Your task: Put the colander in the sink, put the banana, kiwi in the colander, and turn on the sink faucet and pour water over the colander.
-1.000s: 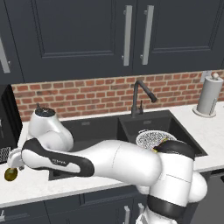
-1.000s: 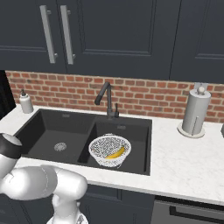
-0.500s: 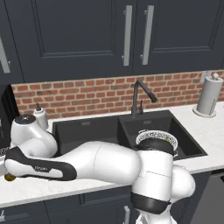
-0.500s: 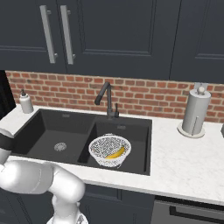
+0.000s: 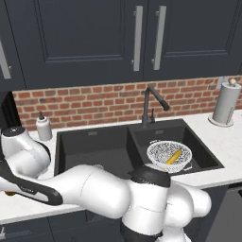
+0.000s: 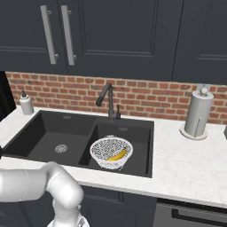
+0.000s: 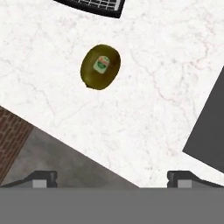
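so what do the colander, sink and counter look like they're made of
Colander: looks like glossy white enamel or plastic, dotted all over with small dark holes; the render leaves it open which. Sink: matte black, no shine, perhaps composite stone, with a silver metal drain. Counter: white with faint grey-pink veins, seemingly polished marble or a lookalike.

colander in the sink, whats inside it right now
The colander sits in the smaller basin of the sink and holds the banana, lying against its wall. The kiwi is not in it; it lies on the white counter.
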Available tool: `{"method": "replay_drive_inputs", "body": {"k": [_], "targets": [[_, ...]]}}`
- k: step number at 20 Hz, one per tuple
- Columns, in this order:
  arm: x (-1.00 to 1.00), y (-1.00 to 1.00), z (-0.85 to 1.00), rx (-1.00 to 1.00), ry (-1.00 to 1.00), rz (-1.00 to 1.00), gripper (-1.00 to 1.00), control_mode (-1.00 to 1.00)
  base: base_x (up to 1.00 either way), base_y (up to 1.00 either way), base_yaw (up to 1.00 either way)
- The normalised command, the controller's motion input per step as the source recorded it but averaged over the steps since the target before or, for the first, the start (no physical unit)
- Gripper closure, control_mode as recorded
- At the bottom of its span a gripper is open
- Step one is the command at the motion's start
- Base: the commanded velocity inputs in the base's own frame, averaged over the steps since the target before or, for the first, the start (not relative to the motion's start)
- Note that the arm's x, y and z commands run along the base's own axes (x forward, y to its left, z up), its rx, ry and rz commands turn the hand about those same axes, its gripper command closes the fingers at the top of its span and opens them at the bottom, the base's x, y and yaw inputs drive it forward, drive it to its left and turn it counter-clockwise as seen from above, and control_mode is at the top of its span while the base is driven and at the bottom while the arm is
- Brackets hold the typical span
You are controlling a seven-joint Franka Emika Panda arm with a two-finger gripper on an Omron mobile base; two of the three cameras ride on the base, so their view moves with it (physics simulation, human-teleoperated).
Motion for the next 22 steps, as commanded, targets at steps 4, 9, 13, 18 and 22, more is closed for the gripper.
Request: {"method": "replay_drive_inputs", "body": {"k": [4,9,13,18,22], "targets": [[0.18,0.00,-0.21,-0.01,0.01,-0.04,-1.00,-1.00,0.00,0.00,0.00],[0.16,0.06,-0.25,0.00,0.03,-0.03,-1.00,-1.00,0.00,0.00,0.00],[0.04,0.18,-0.30,0.00,0.02,-0.01,-1.00,-1.00,0.00,0.00,0.00],[0.03,0.28,-0.29,0.00,0.00,0.00,-1.00,-1.00,0.00,0.00,0.00],[0.18,0.23,-0.13,0.00,0.00,0.00,-1.00,-1.00,0.00,0.00,0.00]]}}
